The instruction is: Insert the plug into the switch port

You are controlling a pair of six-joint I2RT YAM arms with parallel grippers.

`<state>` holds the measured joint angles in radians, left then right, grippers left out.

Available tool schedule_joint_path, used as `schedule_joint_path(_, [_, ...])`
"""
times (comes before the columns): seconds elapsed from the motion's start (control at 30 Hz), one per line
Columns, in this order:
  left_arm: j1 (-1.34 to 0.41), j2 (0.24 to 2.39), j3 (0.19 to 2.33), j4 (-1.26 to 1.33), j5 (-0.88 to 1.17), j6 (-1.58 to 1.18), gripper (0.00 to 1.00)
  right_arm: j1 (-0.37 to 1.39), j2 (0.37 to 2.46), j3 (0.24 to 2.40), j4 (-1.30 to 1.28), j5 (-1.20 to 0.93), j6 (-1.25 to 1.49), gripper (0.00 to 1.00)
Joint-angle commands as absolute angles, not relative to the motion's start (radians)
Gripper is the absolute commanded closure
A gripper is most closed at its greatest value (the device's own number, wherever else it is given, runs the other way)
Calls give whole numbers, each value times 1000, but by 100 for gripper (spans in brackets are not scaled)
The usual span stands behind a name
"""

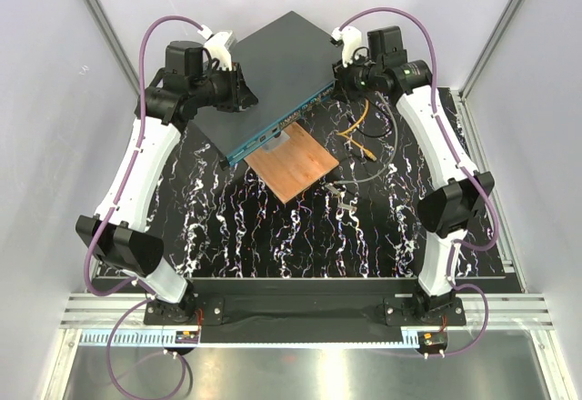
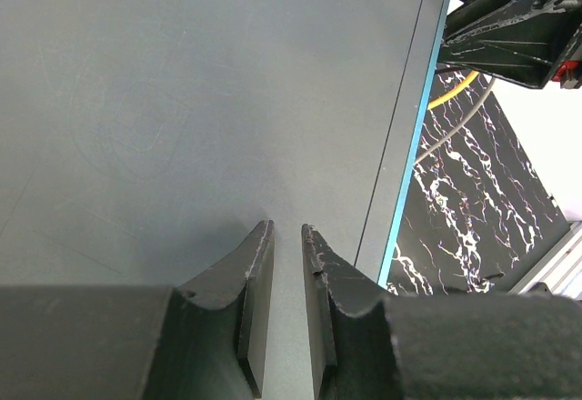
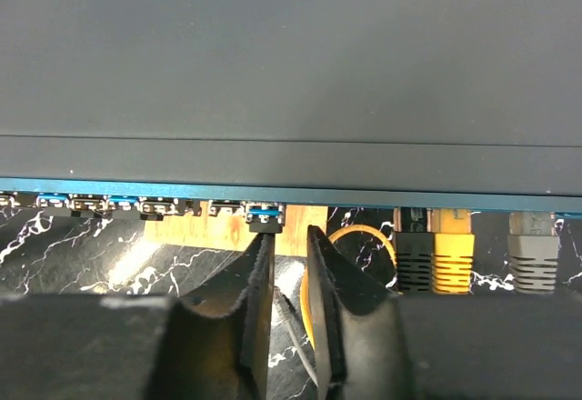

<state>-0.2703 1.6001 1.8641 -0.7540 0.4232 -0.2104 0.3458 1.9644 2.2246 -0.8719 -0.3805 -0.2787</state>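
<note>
Over switch (image 1: 273, 73), left jaws hover slightly apart; right jaws, narrowly parted, point slantwise down at switch port (image 3: 264, 213).

Three seated plugs, a black plug (image 3: 414, 256), a yellow plug (image 3: 452, 256) and a grey plug (image 3: 532, 253), crowd the teal front face (image 3: 182, 192) just right of the right gripper (image 3: 289, 234). Several switch ports (image 3: 86, 205) to its left hold small modules. A copper-brown plate (image 1: 293, 168) lies right before the face's middle, and a yellow cable (image 3: 360, 229) loops beside it. The near marbled mat (image 1: 273, 236) gives open passage between the arms. The switch (image 2: 182, 100) offers a bare flat top under the left gripper (image 2: 286, 227).
</note>
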Motion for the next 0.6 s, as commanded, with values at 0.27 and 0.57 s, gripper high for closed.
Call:
schedule_joint_path(0.27, [-265, 1609, 1902, -730, 445, -195, 77, 403, 2054, 2376, -695, -356, -262, 89])
schedule_joint_path(0.57, [-267, 1621, 1905, -729, 442, -198, 77, 414, 2003, 2261, -519, -325, -176, 92])
